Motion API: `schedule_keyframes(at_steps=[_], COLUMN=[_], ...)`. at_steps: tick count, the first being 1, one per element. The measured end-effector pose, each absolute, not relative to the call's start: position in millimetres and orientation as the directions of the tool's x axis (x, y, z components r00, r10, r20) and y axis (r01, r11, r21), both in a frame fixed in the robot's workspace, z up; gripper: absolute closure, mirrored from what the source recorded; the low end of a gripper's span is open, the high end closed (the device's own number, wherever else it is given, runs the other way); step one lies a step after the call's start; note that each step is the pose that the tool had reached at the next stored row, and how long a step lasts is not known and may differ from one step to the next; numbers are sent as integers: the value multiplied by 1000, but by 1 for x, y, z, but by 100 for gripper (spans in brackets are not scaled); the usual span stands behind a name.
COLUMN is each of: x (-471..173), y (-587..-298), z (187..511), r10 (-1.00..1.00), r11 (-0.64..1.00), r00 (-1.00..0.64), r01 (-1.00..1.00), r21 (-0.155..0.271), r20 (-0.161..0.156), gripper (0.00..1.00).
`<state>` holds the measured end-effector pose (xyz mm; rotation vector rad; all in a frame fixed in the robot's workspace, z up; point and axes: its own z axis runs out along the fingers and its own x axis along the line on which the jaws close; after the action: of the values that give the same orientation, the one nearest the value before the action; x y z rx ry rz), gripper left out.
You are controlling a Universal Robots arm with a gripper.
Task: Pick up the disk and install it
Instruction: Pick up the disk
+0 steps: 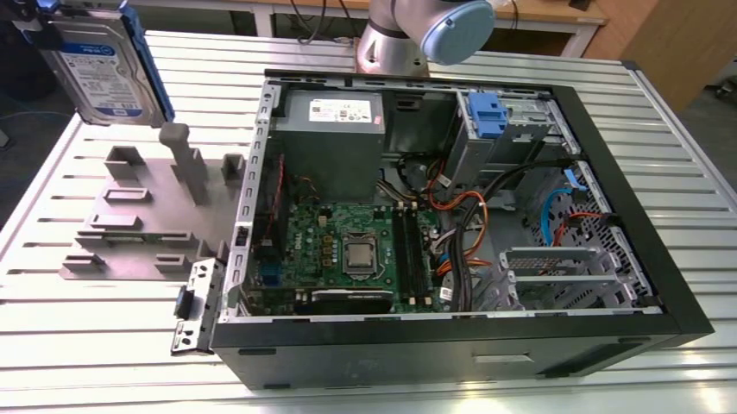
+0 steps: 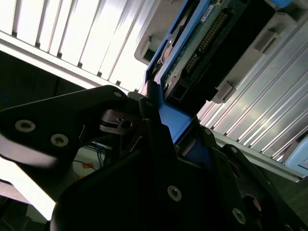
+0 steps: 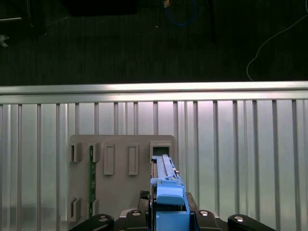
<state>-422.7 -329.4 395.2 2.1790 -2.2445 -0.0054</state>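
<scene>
The disk [image 1: 103,69], silver with a white-and-blue label and a blue rail, hangs upright in the air at the exterior view's far upper left, above and behind the grey slotted stand [image 1: 138,216]. In the first wrist view my gripper [image 3: 169,222] is shut on the disk's blue rail [image 3: 168,192], edge-on, with the stand [image 3: 120,178] below it. The second wrist view shows the disk's green circuit board [image 2: 202,43] and a black finger [image 2: 154,130] pressed against the blue rail [image 2: 173,120].
An open computer case [image 1: 679,293] lies on the slatted metal table [image 1: 92,345], right of the stand. Inside are a grey power supply [image 1: 328,129], a motherboard [image 1: 345,250], cables, and a drive bay with a blue carrier [image 1: 484,112]. The arm's base [image 1: 398,43] stands behind the case.
</scene>
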Motion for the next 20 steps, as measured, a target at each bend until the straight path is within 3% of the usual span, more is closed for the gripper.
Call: schedule_keyframes(at_steps=[20], x=[-423], y=[-329], z=[401], r10=[-1000], r11=[30], r00=[-30], r01=[-999], r21=[11], r20=[7], gripper=[64])
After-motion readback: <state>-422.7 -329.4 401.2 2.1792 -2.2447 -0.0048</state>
